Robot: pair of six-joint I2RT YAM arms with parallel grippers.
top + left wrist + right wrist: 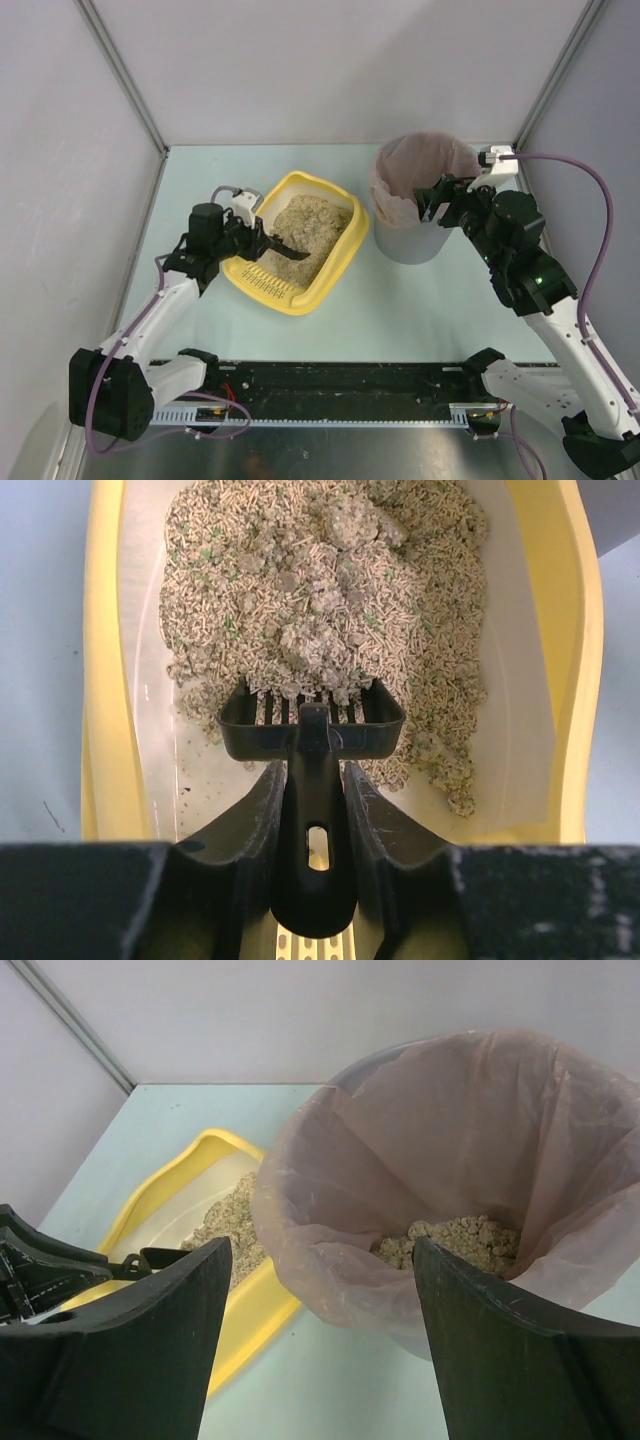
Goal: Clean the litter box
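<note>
The yellow litter box [345,250] lies left of the table's middle, its slotted lip [262,283] toward the near left, with beige litter [300,228] heaped inside. My left gripper [250,238] hangs over the lip end, shut on the handle of a black slotted scoop [283,247]. In the left wrist view the scoop [312,720] rests with its front edge against the litter [320,590], and the fingers [250,820] clamp its handle. My right gripper [437,195] stands open and holds nothing, just outside the near rim of the bin.
A grey round bin [410,240] with a pinkish liner [400,1160] stands right of the box and holds clumps of litter [460,1235]. White walls with metal posts close in the table at the back and on both sides.
</note>
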